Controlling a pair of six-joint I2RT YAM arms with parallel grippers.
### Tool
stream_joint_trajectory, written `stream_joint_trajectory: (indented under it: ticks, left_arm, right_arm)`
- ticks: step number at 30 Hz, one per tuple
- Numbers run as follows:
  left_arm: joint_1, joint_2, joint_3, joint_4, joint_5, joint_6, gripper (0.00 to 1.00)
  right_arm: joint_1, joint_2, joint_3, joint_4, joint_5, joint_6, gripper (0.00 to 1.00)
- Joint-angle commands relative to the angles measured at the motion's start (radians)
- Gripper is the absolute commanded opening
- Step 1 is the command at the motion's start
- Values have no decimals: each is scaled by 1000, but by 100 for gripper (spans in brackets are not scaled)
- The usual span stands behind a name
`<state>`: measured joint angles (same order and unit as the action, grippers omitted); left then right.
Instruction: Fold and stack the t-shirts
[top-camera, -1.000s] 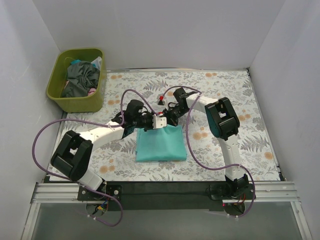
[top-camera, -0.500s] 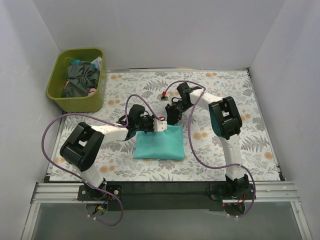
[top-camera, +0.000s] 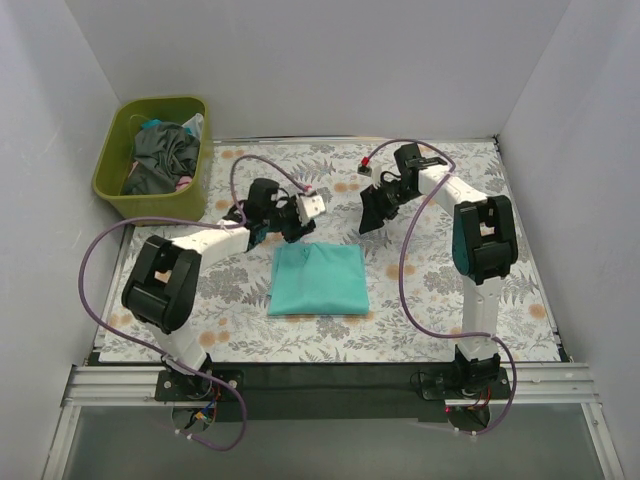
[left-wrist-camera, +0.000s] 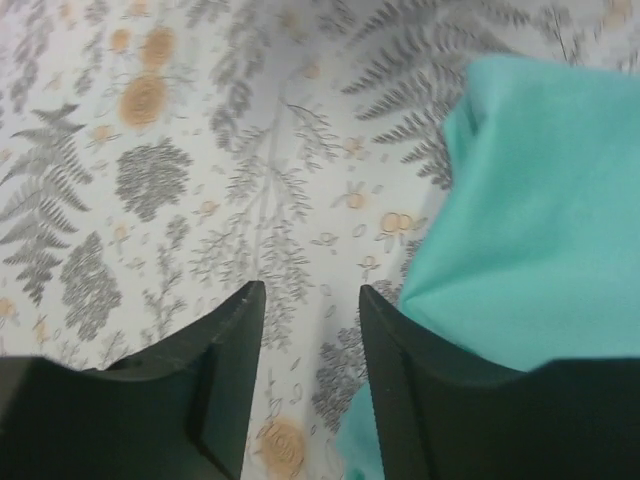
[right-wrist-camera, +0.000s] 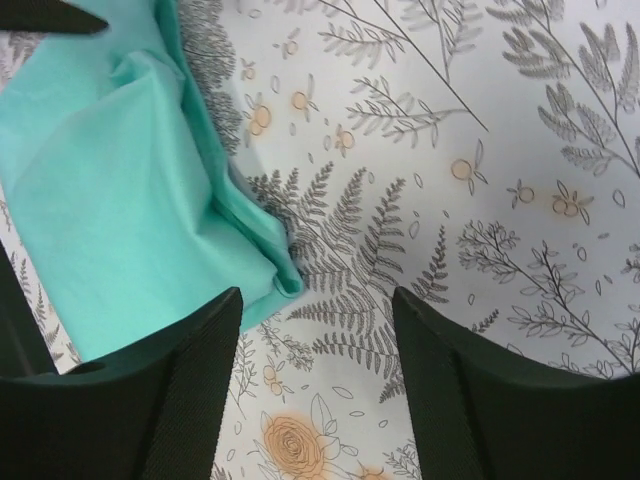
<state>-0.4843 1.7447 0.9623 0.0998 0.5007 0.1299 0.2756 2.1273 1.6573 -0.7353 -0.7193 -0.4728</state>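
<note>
I saw left gripper (left-wrist-camera: 308, 292) spread, holding nothing | right gripper (right-wrist-camera: 318, 295) same | teal shirt (top-camera: 319, 280) cut off in wrist views

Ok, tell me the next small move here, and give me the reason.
Probably swing the left gripper toward the teal shirt's back left corner. The teal shirt lies folded flat on the table. Both the left gripper and the right gripper hang open and empty, off the shirt. More clothes wait in the bin, which sits on the left arm's side.
</note>
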Motion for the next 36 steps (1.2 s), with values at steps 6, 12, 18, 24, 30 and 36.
stream_joint_trajectory:
  ticks: [6,12,18,24,30,36]
  left_arm:
    - [199,-102,187,-320,200,-406,43]
    - [237,-34,187,-383,269,-503,42]
    - [245,56,219,-423,323,-539,44]
    - [250,104,225,-443,320,-550,45]
    - [259,125,230,-451,329,-556,44]
    - [274,137,222,-453,326,-555,44]
  right_arm:
    - [10,-15,10,45,-152,135,59]
    - [11,29,19,48,-146,160,59]
    - [16,48,0,47,-178,157,58]
    - [20,39,-33,45,-210,151,56]
    - [47,31,-88,42,-215,126,52]
    - [45,19,-129,45,-224,109,49]
